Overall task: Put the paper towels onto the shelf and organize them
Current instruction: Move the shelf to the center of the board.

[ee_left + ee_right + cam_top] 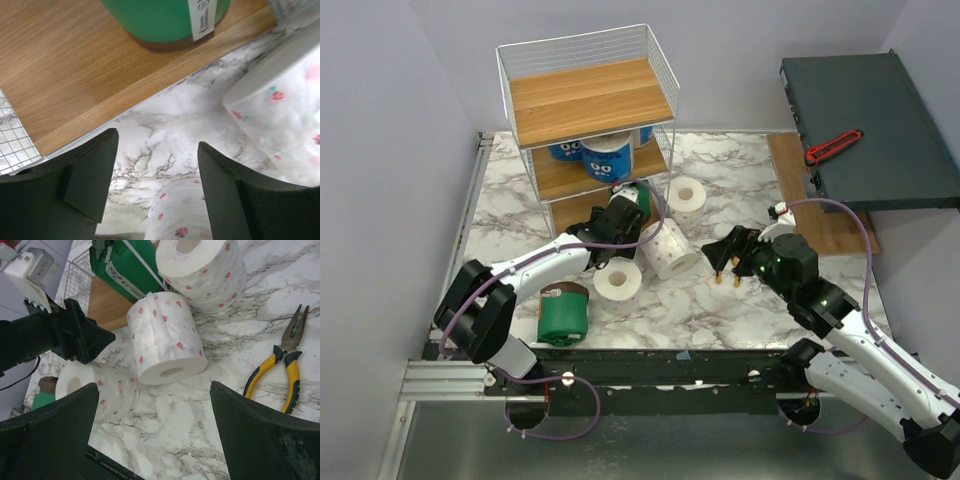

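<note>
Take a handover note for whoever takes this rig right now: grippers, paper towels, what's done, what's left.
Left gripper: open, empty, low by the bottom board of the shelf.
Right gripper: open, empty, above the table.
Done: blue rolls on the middle tier, one green roll on the bottom board.
Left: on the table, an upright speckled roll by the shelf, a speckled roll on its side, an upright speckled roll nearer the arms, and a second green roll.
</note>
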`<state>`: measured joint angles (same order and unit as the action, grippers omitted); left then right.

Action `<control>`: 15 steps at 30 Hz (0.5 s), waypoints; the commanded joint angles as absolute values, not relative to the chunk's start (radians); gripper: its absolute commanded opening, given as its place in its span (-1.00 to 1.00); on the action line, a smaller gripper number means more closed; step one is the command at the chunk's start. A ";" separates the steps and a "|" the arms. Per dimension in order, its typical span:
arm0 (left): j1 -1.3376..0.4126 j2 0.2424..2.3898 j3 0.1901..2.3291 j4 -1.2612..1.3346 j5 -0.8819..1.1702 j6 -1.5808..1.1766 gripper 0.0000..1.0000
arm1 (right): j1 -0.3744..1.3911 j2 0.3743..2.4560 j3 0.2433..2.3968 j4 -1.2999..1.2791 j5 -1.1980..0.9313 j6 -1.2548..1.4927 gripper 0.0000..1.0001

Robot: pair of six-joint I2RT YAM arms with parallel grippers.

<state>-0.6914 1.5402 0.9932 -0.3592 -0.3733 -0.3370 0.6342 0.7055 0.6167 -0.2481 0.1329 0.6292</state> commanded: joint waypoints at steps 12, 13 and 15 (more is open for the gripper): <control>-0.741 1.335 0.948 -0.375 -0.317 -0.391 0.43 | 0.639 0.728 0.593 -0.163 0.107 0.641 0.91; -0.744 1.327 0.948 -0.382 -0.301 -0.390 0.43 | 0.639 0.728 0.593 -0.161 0.107 0.641 0.91; -0.751 1.309 0.947 -0.402 -0.272 -0.390 0.43 | 0.640 0.726 0.592 -0.161 0.107 0.640 0.91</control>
